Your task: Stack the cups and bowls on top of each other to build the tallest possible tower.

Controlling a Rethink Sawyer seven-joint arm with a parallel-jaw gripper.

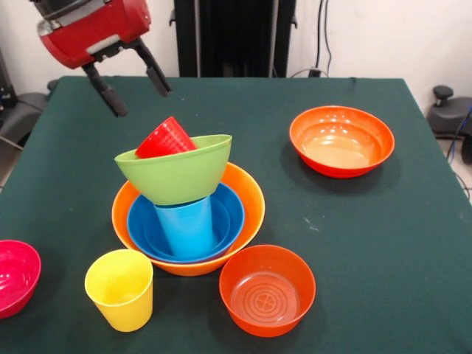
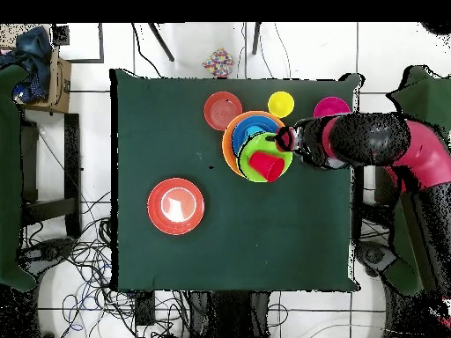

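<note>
- The tower (image 1: 188,214) is seen left of the middle of the green table (image 1: 383,236); its base is the largest pale orange bowl (image 1: 248,193).
- A blue bowl (image 1: 228,214) is nested inside that base, so a wide, steady footing is given.
- A light blue cup (image 1: 186,225) is stood mouth-up in the blue bowl, apparently to gain height instead of nesting flat.
- A lime green bowl (image 1: 179,175) is perched on that cup and is tilted, one rim lower than the other.
- A red cup (image 1: 167,138) is lodged in the green bowl, leaning on its side, not upright; the placement is judged unsteady.
- The unused pieces are spread around the tower: a yellow cup (image 1: 120,289) just in front, a red-orange bowl (image 1: 267,290) beside it, a second red-orange bowl (image 1: 341,140) well apart on the far side, and a magenta-pink bowl (image 1: 13,276) at the table's edge.
- The hand (image 1: 134,83) is held above and to the left of the red cup, clear of it, with nothing grasped and its two black fingers (image 1: 105,92) spread apart.
- The fingers are angled down toward the tower; in the overhead view the arm (image 2: 388,145) is stretched in across the table's side, its hand (image 2: 287,138) ending just beside the green bowl.
- The leaning red cup is judged likely to need righting before anything more is added.
</note>
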